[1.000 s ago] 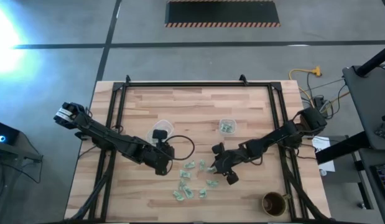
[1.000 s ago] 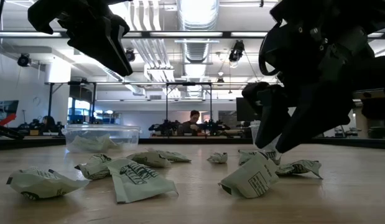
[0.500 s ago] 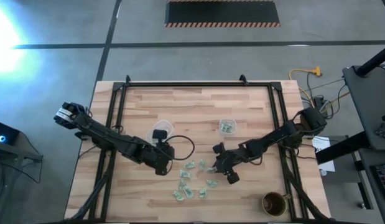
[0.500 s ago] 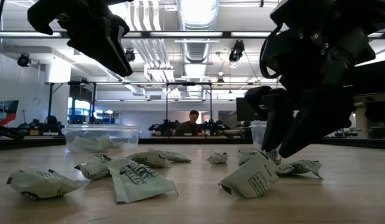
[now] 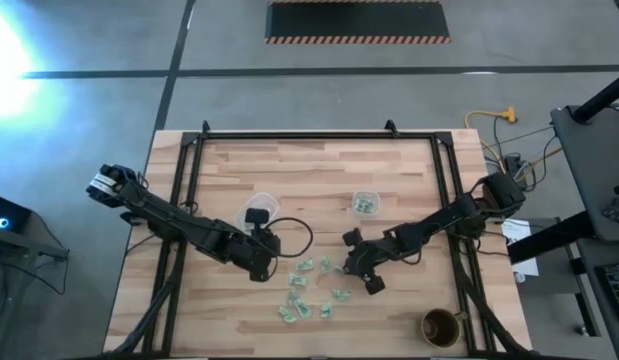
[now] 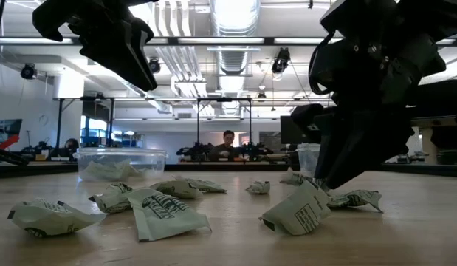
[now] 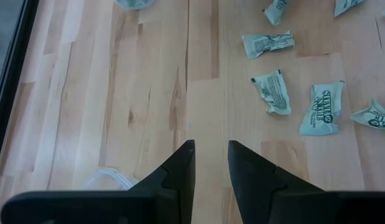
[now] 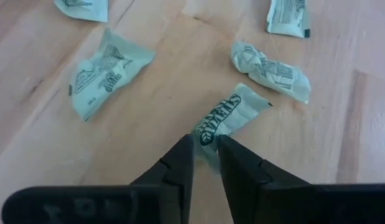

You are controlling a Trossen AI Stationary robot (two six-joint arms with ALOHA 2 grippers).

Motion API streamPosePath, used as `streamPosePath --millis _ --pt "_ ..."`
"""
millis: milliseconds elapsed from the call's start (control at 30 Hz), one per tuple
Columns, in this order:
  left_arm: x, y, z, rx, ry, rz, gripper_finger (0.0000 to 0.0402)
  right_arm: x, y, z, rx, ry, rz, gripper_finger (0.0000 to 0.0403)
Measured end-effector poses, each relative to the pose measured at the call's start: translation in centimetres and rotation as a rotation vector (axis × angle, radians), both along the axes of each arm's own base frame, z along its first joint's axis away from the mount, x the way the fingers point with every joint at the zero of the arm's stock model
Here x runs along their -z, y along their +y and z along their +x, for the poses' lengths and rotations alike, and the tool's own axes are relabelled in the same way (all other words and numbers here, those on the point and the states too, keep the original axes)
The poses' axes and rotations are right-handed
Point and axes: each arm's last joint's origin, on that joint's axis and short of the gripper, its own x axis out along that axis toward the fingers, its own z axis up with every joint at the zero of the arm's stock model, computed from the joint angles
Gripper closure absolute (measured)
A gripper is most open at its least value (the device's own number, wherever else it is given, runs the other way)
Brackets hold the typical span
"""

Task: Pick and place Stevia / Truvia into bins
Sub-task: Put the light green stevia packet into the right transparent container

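Note:
Several green-and-white Stevia packets [image 5: 307,290] lie loose on the wood table in front of both arms; the nearest show crumpled in the low view [image 6: 165,210]. My right gripper [image 5: 342,268] is low over the right side of the scatter, shut on one packet [image 8: 226,118]. My left gripper [image 5: 270,263] hangs above the table [image 6: 136,70], left of the scatter, narrowly open [image 7: 211,155] with bare wood between its fingers. The larger clear bin [image 5: 259,208] and the smaller clear bin [image 5: 365,203] stand farther back, each with packets inside. My right gripper pinches the Stevia packet by its near end [image 8: 206,138] between its two fingers, slanting down from the table's right side. The rest of the packet sticks out past the fingertips [image 6: 294,178]. Whether it is clear of the table, I cannot tell.
A round brown cup [image 5: 439,325] stands near the table's near right corner. A black frame [image 5: 194,160] runs along the table's left, far and right edges. Other packets [image 8: 270,62] lie close around the held one. A bin's rim [image 7: 108,180] shows beside my left fingers.
In the low view my right gripper's fingers have drawn together on the packet, and the gripper has sunk a little. The packet's free end now stands slightly higher than before. My left arm has kept still.

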Motion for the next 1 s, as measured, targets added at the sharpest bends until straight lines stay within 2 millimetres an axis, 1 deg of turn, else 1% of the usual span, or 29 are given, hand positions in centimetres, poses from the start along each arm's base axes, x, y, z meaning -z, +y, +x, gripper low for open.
streamPosePath --millis 100,267,567,767,900,1000 --pt "0.0 0.0 0.0 0.000 0.000 0.000 0.0322 0.1 -0.1 -0.1 -0.002 0.005 -0.031 0.0353" --pt "0.0 0.0 0.0 0.000 0.001 0.001 0.0322 0.1 -0.1 -0.1 -0.022 0.003 -0.064 0.0388" --pt "0.1 0.0 0.0 0.001 0.002 0.001 0.0322 -0.4 -0.2 -0.1 -0.027 -0.012 -0.082 0.0394" --pt "0.1 0.0 0.0 0.001 0.004 0.002 0.0322 -2.0 -0.7 -0.9 0.026 -0.018 -0.148 0.0394" --pt "0.1 0.0 0.0 -0.005 0.001 0.011 0.0322 -3.8 -1.1 -1.5 0.065 -0.047 -0.186 0.0394" --pt "0.1 0.1 0.0 -0.008 -0.002 0.015 0.0322 -5.1 -1.6 -2.3 0.118 -0.057 -0.248 0.0394"
